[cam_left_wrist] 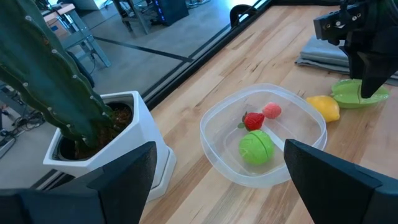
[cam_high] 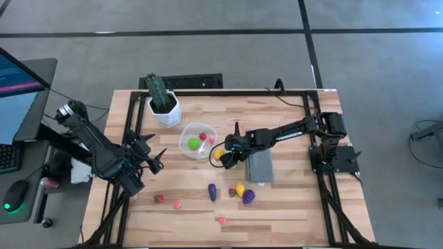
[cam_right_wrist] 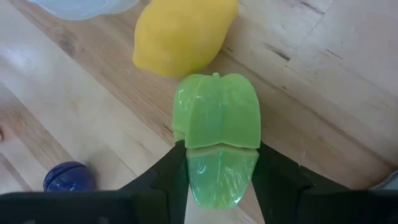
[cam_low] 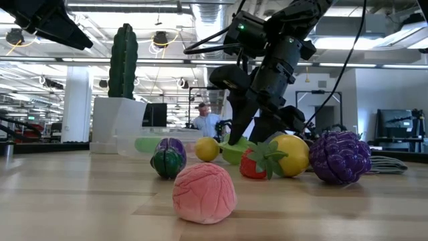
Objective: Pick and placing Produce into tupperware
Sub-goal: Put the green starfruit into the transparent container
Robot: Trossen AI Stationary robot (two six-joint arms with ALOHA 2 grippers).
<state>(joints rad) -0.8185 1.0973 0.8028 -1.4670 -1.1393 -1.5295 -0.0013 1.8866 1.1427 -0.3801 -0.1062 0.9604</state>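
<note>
Bright, even overhead light; soft shadows; blurred foreground.

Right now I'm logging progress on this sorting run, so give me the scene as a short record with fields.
container: clear tupperware beside the white plant pot
inside it: green ball, strawberry, pink piece
right hand: part open around green pepper, low over the table beside a lemon
left hand: open, waiting left of the tupperware
</note>
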